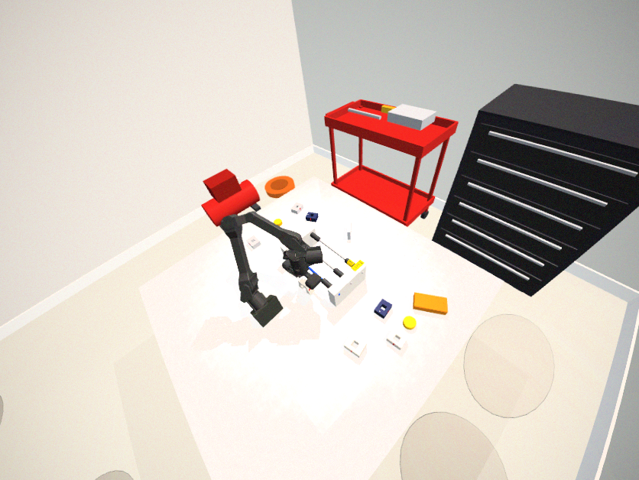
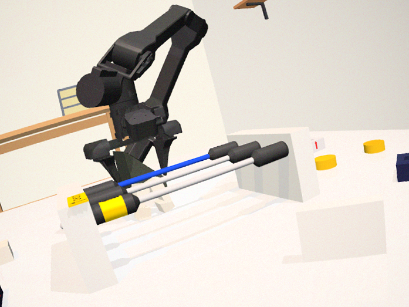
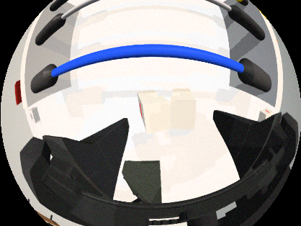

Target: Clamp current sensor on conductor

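Note:
The cream split-core sensor [image 1: 306,287] [image 2: 142,212] [image 3: 156,116] stands open on the table beside the conductor rack, on the blue conductor's side. In the wrist view its two halves point toward the rack, with a red mark on the left face. My gripper [image 2: 142,183] [image 3: 173,118] is open and empty above the sensor, with the fingertips spread to either side of it; their exact height is unclear. The LOAD conductor [image 1: 332,248] [image 2: 197,180] is the pale one with a yellow band, farthest from the sensor. The yellow LOAD marker [image 1: 357,265] [image 2: 77,198] sits on one end block.
The blue conductor [image 2: 163,171] [image 3: 151,50] is nearest the gripper; a pale middle conductor [image 2: 184,173] lies beyond. White end blocks [image 1: 347,287] [image 2: 304,168] hold them. A navy block [image 1: 383,308], white blocks [image 1: 355,348], a yellow disc [image 1: 409,322] and an orange box [image 1: 429,303] lie around.

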You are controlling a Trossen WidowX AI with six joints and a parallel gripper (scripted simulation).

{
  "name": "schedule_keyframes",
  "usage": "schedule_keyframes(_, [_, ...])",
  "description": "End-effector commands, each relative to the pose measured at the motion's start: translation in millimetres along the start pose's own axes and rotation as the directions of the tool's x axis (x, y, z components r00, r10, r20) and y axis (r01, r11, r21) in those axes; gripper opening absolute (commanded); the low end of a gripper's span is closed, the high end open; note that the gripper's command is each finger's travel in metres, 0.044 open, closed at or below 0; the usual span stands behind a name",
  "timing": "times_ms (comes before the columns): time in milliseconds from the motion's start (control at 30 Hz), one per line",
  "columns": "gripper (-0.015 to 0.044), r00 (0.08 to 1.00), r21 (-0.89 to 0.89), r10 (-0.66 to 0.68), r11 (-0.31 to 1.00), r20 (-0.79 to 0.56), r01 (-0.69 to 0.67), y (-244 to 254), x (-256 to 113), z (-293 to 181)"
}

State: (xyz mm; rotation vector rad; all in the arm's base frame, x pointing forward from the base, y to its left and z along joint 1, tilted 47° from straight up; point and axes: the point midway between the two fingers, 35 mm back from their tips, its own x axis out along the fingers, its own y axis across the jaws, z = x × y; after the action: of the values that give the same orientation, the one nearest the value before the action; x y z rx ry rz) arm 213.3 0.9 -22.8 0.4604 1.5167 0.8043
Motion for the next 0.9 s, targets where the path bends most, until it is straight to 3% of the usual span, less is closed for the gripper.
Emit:
schedule_keyframes(0, [0.0440,1.000,0.008,0.008,1.000,-0.001,-0.008,0.8,7.7,-1.2])
schedule_keyframes(67, [0.0440,1.000,0.008,0.008,1.000,-0.001,-0.008,0.9,8.7,-1.4])
schedule_keyframes(300, [0.0256,1.000,0.000,0.001,1.000,-0.001,-0.001,0.5,4.2,-0.6])
schedule_keyframes(667, [0.0183,1.000,0.000,0.001,1.000,-0.001,-0.001,0.5,4.2,-0.6])
schedule_keyframes(867, [0.0025,1.000,0.002,-0.001,1.000,-0.001,0.001,-1.8,-12.5,2.3])
